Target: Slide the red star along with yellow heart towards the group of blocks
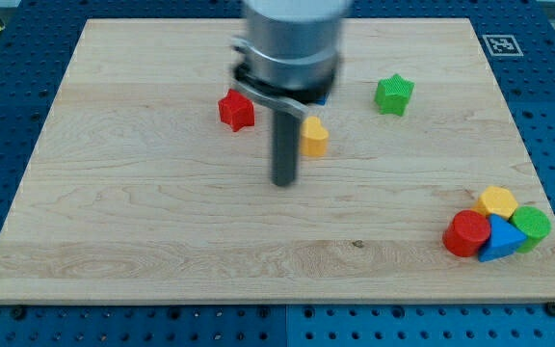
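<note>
My tip is resting on the wooden desk near the middle of the board, below and slightly to the view's left of the yellow heart. The tip is sitting close to the heart but apart from it. The rod is carrying no claw, so there is nothing to call wide, narrow or holding.

The red star is lying to the view's left of the rod, toward the view's top, well apart from my tip. The yellow heart is sitting just to the view's right of the rod, partly hidden by it. A small blue patch is peeking out beside the arm's grey body, above the heart; its shape cannot be made out.

A green star is standing alone toward the view's top right.

The group of 4 blocks is clustering at the view's bottom right corner: a red cylinder, a blue triangle, a yellow block and a green block, all touching or just beside one another. Both task blocks are lying well apart from this group.
</note>
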### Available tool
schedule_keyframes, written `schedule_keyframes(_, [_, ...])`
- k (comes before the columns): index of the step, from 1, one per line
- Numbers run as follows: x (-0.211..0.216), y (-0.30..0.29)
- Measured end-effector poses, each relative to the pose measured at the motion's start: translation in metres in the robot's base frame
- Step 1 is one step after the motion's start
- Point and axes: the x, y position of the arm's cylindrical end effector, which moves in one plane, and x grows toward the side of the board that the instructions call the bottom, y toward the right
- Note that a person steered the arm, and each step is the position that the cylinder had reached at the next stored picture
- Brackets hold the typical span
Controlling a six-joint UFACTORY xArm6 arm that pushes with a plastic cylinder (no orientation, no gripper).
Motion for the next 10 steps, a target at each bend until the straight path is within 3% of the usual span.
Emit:
schedule_keyframes(1, [-0.043, -0.082])
schedule_keyframes(2, [-0.054, -0.106])
schedule_keyframes(3, [-0.097, -0.090])
schedule_keyframes(4, [-0.099, -0.084])
schedule_keyframes(7, [-0.084, 0.015])
schedule_keyframes(10, [-0.027, 0.069])
